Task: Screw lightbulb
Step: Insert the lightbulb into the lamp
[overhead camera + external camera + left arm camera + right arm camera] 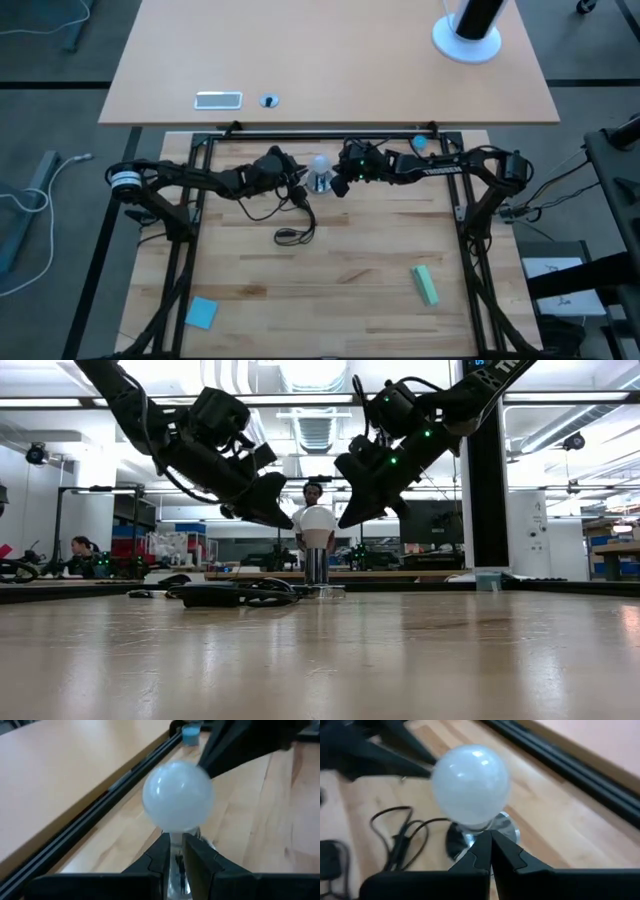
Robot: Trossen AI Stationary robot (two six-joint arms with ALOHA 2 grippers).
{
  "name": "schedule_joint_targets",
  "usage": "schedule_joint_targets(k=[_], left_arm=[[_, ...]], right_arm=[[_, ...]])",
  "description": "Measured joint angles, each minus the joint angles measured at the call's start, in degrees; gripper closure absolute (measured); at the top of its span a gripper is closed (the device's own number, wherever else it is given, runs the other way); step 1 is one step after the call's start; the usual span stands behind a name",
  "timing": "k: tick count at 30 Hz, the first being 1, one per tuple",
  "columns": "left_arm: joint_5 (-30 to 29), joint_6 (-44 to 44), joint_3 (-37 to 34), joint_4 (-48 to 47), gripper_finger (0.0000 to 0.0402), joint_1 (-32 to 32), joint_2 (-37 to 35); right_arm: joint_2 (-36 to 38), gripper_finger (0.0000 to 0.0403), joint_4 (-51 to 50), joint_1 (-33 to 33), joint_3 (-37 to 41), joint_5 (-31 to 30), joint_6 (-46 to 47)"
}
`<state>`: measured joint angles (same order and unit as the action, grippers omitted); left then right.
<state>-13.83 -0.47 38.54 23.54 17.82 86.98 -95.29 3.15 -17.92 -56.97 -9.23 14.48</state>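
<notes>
Lightbulb [319, 163] stood upright in its socket [320, 182] near the table's [360, 290] far edge, apparently seated. The left gripper [297, 180] and right gripper [340, 184] flanked it, both with jaws together, holding nothing.

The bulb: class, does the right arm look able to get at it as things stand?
Probably yes. The right hand hangs shut just beside the bulb, nothing between them; the left hand flanks only the other side.

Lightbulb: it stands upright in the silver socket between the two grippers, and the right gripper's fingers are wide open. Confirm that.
Not quite. The lightbulb does stand upright in the socket between the grippers, but the right wrist view shows the right gripper shut, not wide open.
</notes>
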Motion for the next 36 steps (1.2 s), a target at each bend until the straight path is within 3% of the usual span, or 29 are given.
schedule_joint_targets(k=[10,36], left_arm=[[0.93,1.40,0.00,1.52,0.0361,0.20,0.09],[-1.16,-0.30,-0.07,0.84,0.0361,0.33,0.17]], right_arm=[[-0.02,0.0403,5.07,-1.44,0.00,3.26,-1.03],[-2.29,0.0403,6.26,0.85,-0.07,7.08,0.92]])
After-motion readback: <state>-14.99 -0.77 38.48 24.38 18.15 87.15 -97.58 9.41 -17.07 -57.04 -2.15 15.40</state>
